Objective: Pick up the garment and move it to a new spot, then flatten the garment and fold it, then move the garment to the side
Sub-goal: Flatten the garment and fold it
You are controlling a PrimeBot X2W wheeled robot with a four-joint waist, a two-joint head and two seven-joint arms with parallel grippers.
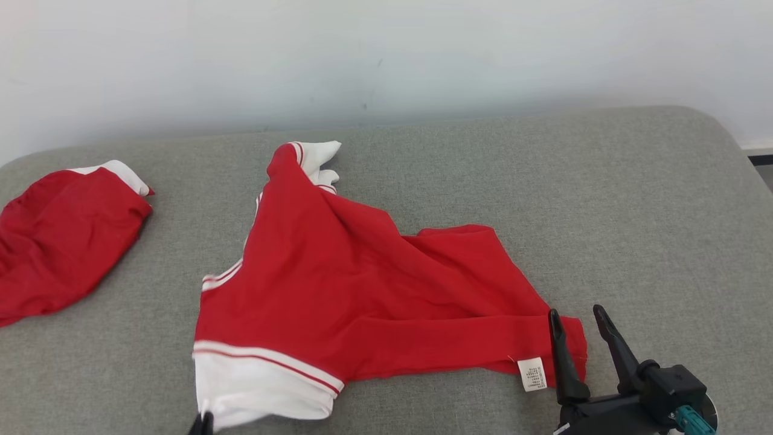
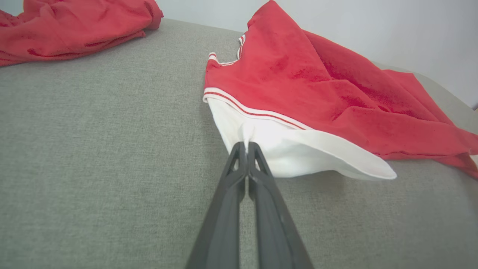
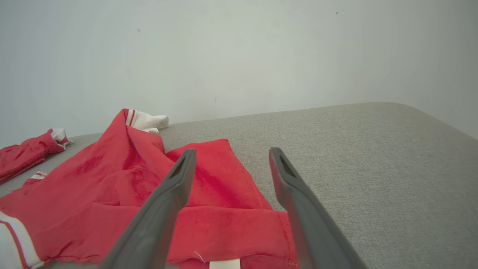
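Note:
The garment (image 1: 350, 284) is a red top with white striped bands, lying rumpled in the middle of the grey padded surface (image 1: 634, 211). My left gripper (image 2: 246, 146) is shut on the garment's near white band (image 2: 298, 149), pinching its edge; its fingertips peek in at the bottom edge of the head view (image 1: 202, 423). My right gripper (image 1: 575, 313) stands open at the garment's right hem corner, next to a white label (image 1: 532, 373). In the right wrist view the garment (image 3: 112, 186) lies under and between the spread fingers of that gripper (image 3: 231, 151).
A second red garment (image 1: 60, 241) with a white cuff lies bunched at the far left of the surface. A pale wall (image 1: 386, 60) runs behind it. The surface's rounded right edge (image 1: 740, 151) is at the far right, with bare grey padding right of the garment.

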